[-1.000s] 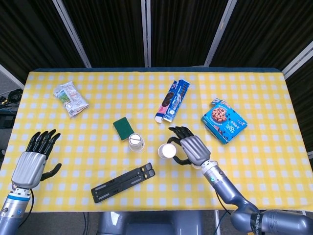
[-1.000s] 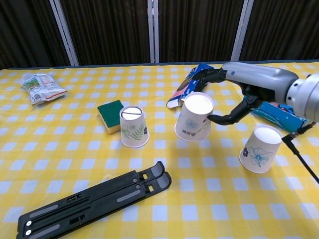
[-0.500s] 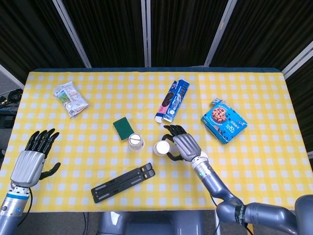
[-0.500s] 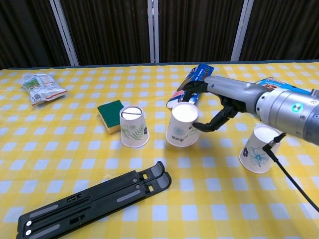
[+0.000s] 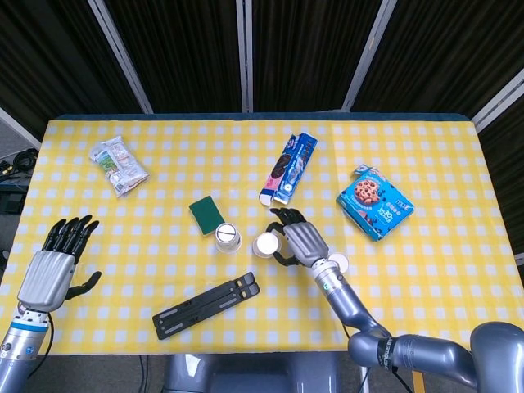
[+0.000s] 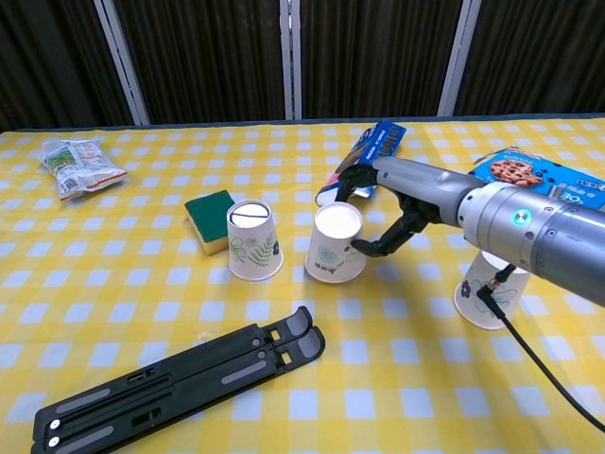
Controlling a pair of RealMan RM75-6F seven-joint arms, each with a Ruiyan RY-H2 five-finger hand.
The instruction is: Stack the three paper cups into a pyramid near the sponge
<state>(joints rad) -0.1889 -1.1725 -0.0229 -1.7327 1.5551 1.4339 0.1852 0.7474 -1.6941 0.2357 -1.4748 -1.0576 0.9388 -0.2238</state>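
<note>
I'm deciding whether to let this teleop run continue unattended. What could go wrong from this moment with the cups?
The right robot hand holds the second cup close beside the first cup by the sponge; pulling the fingers away carelessly could tip or nudge either one.

The base gap may end up wrong for the top cup to bridge.

The third cup sits partly under the right forearm, so a low withdrawal could knock it over.
</note>
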